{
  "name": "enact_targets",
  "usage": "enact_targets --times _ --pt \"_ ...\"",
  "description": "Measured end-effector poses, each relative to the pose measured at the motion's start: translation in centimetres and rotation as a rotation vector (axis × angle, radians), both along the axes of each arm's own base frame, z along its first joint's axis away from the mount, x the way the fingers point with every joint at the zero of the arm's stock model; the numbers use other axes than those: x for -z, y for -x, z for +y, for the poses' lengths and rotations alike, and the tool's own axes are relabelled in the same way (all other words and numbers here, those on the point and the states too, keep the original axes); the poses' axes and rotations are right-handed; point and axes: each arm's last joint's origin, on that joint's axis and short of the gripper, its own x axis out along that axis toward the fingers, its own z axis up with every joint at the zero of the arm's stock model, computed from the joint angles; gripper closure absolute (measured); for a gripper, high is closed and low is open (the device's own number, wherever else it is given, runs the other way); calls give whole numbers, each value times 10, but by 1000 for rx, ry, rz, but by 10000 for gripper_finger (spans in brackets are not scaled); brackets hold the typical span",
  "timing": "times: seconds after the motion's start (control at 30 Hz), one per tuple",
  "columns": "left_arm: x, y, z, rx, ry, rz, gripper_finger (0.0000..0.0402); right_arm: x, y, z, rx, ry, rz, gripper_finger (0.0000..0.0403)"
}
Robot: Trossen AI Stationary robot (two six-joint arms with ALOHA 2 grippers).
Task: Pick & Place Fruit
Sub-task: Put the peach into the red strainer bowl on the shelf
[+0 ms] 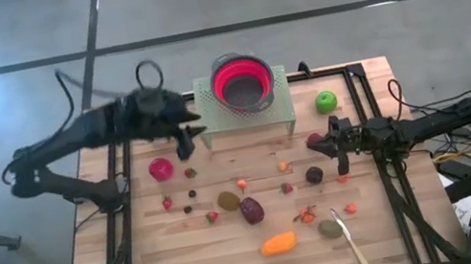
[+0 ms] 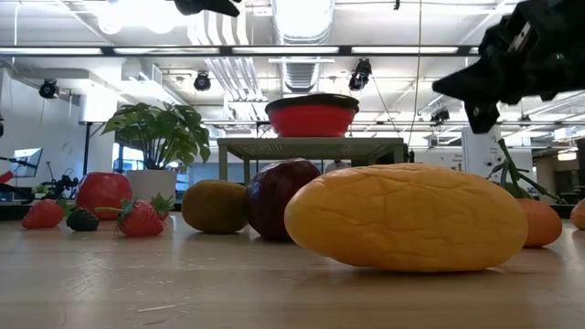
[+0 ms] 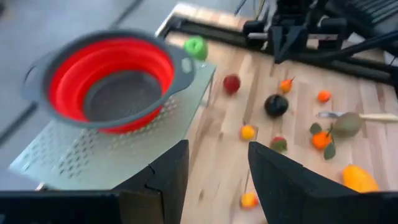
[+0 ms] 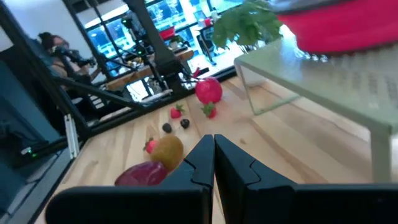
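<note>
**Left arm beside the strainer, fruit spread below it**

While the left gripper (image 1: 187,141) hangs over the table with its two dark fingers apart and nothing between them, it sits just beside the near-left corner of the pale perforated metal stand (image 1: 281,104) that carries the red collapsible strainer bowl with the grey rim (image 1: 239,83). The right gripper (image 1: 331,134) waits off the stand's right side, fingers pressed together and empty, close to a small dark red fruit (image 1: 315,139).

Taking the strainer as the landmark, the closest piece to the left gripper is the small red strawberry (image 1: 161,169), down and left of the stand. The round green apple (image 1: 325,101) lies just right of the stand. Further toward the table's front edge come a brown oval (image 1: 228,200), a larger maroon oval (image 1: 251,210), a dark round piece (image 1: 314,174), scattered small red and orange berries, and furthest out the orange-yellow oval fruit with a wrinkled skin (image 1: 278,243).

These pieces look light and smooth, likely to roll or squirt out of a pinch, so I would close across the widest middle of a round one and across the short axis of an oval. The berries are small and crowded, a harder catch.

There is open wood between stand and fruit for a descent; the stand's edge and the strainer's rim are what to clear when lifting over
</note>
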Motion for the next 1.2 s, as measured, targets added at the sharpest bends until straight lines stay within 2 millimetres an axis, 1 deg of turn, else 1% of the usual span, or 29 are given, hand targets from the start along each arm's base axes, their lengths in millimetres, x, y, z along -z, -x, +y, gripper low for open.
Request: enact_targets --times 0.13,0.23,0.37,0.53,0.7,0.8,0.93,1.1,1.2 --pt "32 8 -18 54 -27 -142 236 -17 -7 2 4 39 74 394" --pt "54 12 -29 108 -42 -242 238 -27 -13 2 36 58 189 394" --pt "82 18 -41 197 -128 -333 239 -38 -22 7 32 43 341 394" --pt "118 21 -51 261 -206 -464 239 -45 -34 18 22 -24 524 394" --pt "144 28 -56 299 -272 -574 239 -46 -39 34 108 -86 753 394" --pt "152 32 -56 327 -293 -624 238 -48 -38 46 167 -150 888 394" --pt "161 35 -56 331 -284 -616 239 -56 -37 67 257 -216 1024 394" --pt "160 35 -56 331 -266 -622 239 -67 -38 95 361 -255 1115 394" --pt "160 35 -56 331 -249 -625 239 -69 -39 113 405 -246 1154 394"
